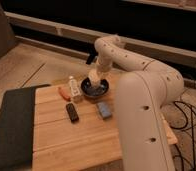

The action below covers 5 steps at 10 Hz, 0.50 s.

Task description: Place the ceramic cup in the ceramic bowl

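The cream-white ceramic cup (pixel 94 78) hangs at the end of my arm, just over the back left part of the dark ceramic bowl (pixel 102 91). My gripper (pixel 95 73) comes down from above and is shut on the cup. The bowl stands on the wooden table (pixel 86 140) near its far edge, and its bluish-grey inside shows below the cup. I cannot tell whether the cup's base touches the bowl.
A small clear bottle with a white cap (pixel 72 85) stands left of the bowl, beside an orange object (pixel 64 93). A black block (pixel 72 112) and a blue-grey block (pixel 104 110) lie in front. A dark mat (pixel 13 125) covers the table's left side.
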Motion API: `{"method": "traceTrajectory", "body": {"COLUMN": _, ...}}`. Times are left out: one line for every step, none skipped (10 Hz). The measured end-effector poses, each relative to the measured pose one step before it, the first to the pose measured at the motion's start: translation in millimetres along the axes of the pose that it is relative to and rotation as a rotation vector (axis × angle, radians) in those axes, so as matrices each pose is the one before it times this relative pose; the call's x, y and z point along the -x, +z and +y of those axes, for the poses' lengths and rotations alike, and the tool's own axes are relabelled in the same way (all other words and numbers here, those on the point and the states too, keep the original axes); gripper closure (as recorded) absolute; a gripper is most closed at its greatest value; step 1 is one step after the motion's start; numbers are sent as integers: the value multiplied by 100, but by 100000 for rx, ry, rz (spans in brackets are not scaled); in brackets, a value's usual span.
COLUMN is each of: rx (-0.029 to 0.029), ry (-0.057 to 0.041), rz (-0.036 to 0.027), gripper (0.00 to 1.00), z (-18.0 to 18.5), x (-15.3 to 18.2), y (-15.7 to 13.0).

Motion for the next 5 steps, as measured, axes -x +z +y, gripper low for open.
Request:
{"method": "traceTrajectory", "body": {"rx": 1688, "ry": 465, "rz": -670, "gripper": 85, "z": -58, "x": 689, "y": 673}}
{"method": "traceTrajectory", "body": {"rx": 1226, "ry": -140, "rz": -420, "gripper": 75, "z": 110, "x": 406, "y": 409}}
{"method": "traceTrajectory", "body": {"rx": 1403, "ry": -299, "rz": -79, "gripper": 65, "z": 322, "x": 234, "y": 377}}
{"method": "traceTrajectory", "body": {"rx": 1627, "ry": 46, "rz": 536, "gripper": 53, "z": 114, "x": 50, "y": 601}}
{"method": "traceTrajectory", "body": {"rx": 865, "ry": 9, "rz": 587, "gripper": 44, "z": 42, "x": -64, "y": 399}}
